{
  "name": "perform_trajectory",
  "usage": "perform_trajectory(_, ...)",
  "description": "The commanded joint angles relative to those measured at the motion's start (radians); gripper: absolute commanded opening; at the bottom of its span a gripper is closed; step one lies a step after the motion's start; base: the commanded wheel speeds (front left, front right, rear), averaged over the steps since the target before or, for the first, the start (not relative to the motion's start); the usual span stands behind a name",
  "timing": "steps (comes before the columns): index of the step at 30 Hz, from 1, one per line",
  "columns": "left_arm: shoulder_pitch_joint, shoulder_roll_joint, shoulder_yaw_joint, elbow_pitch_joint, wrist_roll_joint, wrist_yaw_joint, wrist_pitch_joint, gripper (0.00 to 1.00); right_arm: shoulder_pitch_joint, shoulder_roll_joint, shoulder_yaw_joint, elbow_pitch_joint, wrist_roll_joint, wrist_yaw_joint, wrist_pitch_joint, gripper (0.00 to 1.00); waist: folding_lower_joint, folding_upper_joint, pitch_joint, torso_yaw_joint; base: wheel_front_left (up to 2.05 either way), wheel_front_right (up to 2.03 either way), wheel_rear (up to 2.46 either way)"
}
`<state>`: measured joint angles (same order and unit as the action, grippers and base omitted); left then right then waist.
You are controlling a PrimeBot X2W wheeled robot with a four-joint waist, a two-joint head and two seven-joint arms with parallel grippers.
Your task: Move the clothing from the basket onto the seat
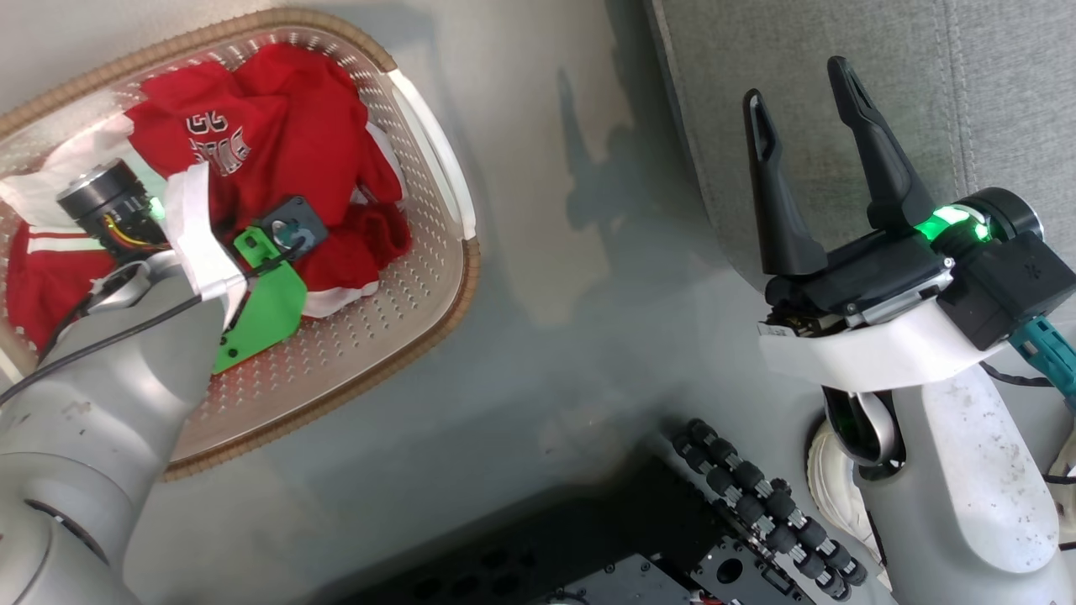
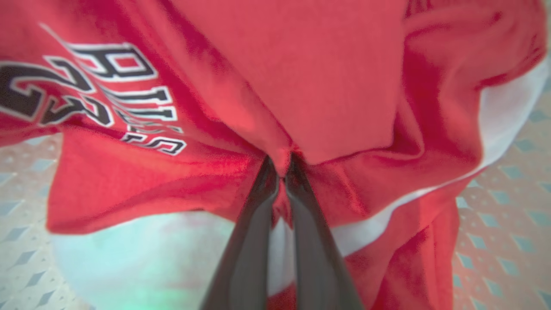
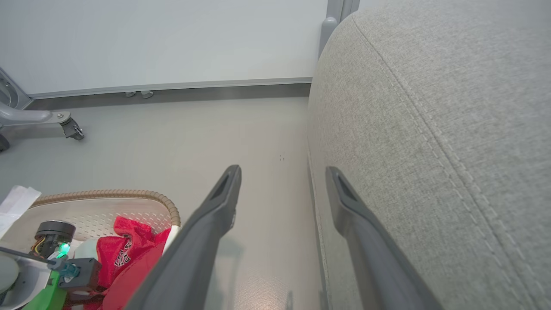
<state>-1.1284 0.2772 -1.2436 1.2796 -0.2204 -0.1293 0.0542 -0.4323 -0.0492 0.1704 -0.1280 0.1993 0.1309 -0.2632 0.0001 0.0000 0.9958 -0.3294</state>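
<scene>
our left fingers (image 2: 263,185) are pressed almost together, with a tuck of the red jersey (image 2: 344,86) caught between their tips. from the grip the cloth bunches outward in folds. up and to the left of the fingers runs the black and white print, "bulls" over "23". to their right a white band of trim crosses the red. beyond the cloth on both sides we see the holed bottom of the basket (image 2: 508,181). the jersey lies heaped inside the basket.

our right fingers (image 3: 215,215) stand spread wide and hold nothing; bare floor (image 3: 172,137) shows between them. the grey seat (image 3: 430,129) rises just beside the right-hand finger, its stitched seam running past it, though we cannot tell whether the two touch. in the head view the tips of these fingers (image 1: 777,193) lie in front of the seat (image 1: 992,84). the basket (image 1: 378,319), with the jersey (image 1: 277,126) in it, sits well off to their left on the floor (image 1: 572,252), apart from the seat.
</scene>
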Motion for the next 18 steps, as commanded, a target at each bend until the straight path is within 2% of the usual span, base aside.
perform_trajectory(1, 0.005, -0.007, -0.004, -0.005, -0.007, -0.001, -0.014, 0.00, -0.010, -0.002, -0.004, 0.001, -0.005, 0.000, -0.002, 1.00, -0.0001, 0.0000, -0.021, 0.005, 0.00, 0.00, 0.00)
perform_trajectory(18, 0.110, -0.136, -0.033, -0.087, -0.144, -0.001, -0.185, 0.00, 0.043, -0.003, -0.029, 0.056, -0.061, 0.000, -0.002, 1.00, -0.0001, 0.0000, -0.285, 0.120, 0.00, 0.00, 0.00)
